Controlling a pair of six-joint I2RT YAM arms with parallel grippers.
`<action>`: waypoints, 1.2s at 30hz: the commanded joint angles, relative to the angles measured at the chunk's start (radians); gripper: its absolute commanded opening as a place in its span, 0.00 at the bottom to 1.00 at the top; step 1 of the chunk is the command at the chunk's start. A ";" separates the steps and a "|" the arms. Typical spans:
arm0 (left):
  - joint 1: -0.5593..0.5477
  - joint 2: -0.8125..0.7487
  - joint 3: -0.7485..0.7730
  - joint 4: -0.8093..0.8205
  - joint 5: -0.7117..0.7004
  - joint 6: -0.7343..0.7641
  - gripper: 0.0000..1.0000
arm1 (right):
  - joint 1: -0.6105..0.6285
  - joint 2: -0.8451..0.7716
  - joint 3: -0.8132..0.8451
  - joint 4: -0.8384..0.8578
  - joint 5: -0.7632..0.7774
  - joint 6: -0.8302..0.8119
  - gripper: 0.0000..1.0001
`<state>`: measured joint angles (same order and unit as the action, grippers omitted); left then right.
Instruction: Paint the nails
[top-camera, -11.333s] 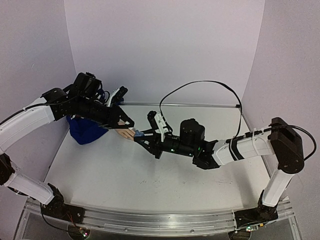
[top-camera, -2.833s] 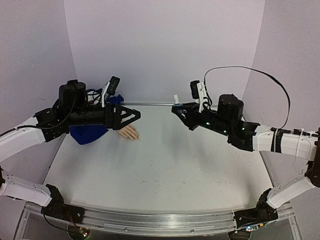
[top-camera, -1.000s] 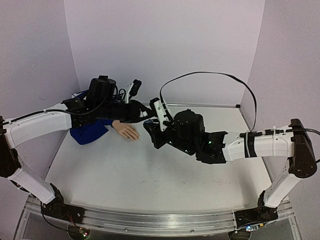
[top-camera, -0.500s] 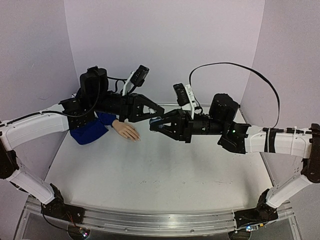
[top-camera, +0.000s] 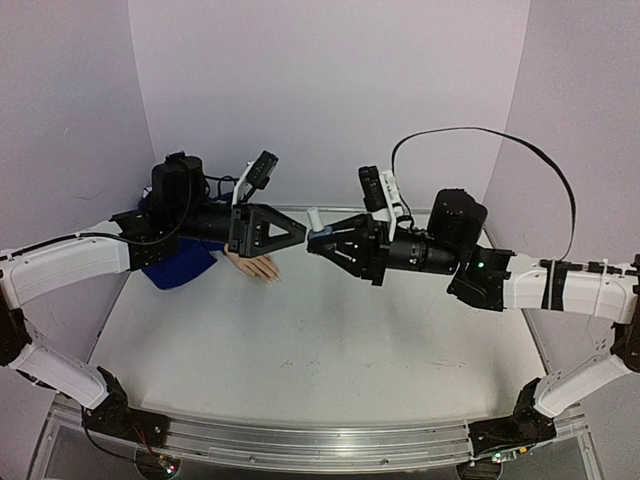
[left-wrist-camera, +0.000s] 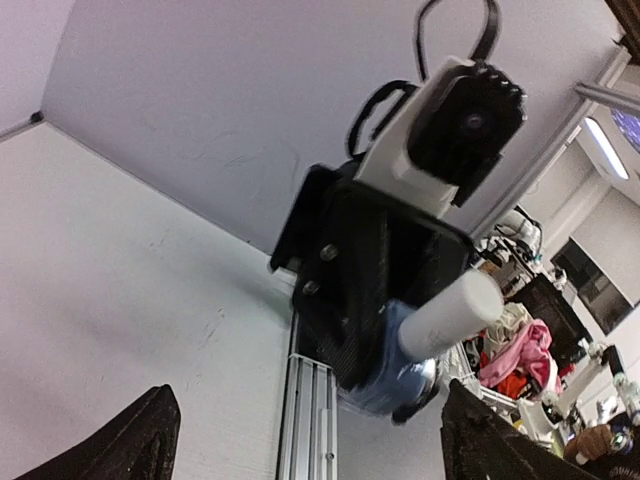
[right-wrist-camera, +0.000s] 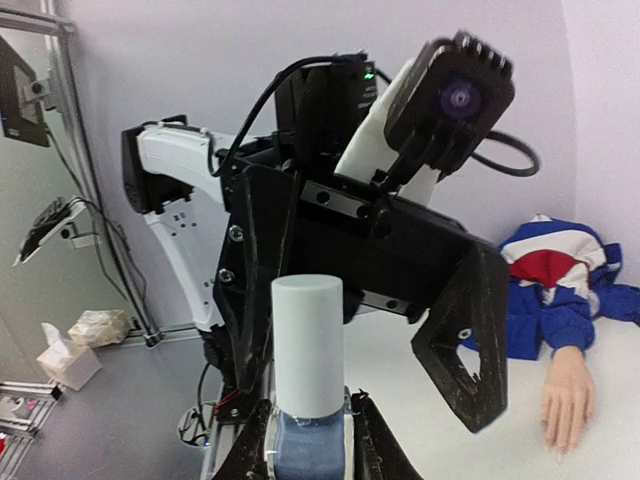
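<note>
Lavender walls (top-camera: 330, 90), matte white counter (top-camera: 330, 340). Left end effector (top-camera: 297, 233) released, with black triangular fingers spread wide, pointing at a small bottle (right-wrist-camera: 307, 370) just ahead; no contact seen. Right end effector (top-camera: 325, 243) is clenched on that bottle's blue base, and the smooth white cylindrical cap sticks out free. Both are held in the air over the counter. The nails (top-camera: 271, 277) are on the peach mannequin hand (top-camera: 257, 266), lying flat rear left, poking from a blue, red and white fabric sleeve (top-camera: 175, 262). Nails too small for detail.
</note>
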<state>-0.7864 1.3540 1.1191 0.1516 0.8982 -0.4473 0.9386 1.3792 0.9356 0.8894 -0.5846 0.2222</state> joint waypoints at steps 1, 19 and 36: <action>0.038 -0.095 -0.036 -0.044 -0.078 -0.015 0.96 | 0.003 -0.058 0.021 -0.062 0.245 -0.090 0.00; 0.039 -0.086 0.002 -0.322 -0.518 -0.164 0.65 | 0.192 0.278 0.232 -0.170 0.883 -0.104 0.00; 0.002 -0.005 0.050 -0.319 -0.470 -0.151 0.11 | 0.214 0.324 0.250 -0.100 0.848 -0.092 0.00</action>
<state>-0.7574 1.3350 1.1007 -0.1860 0.4042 -0.6270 1.1469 1.7168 1.1400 0.6827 0.2565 0.1280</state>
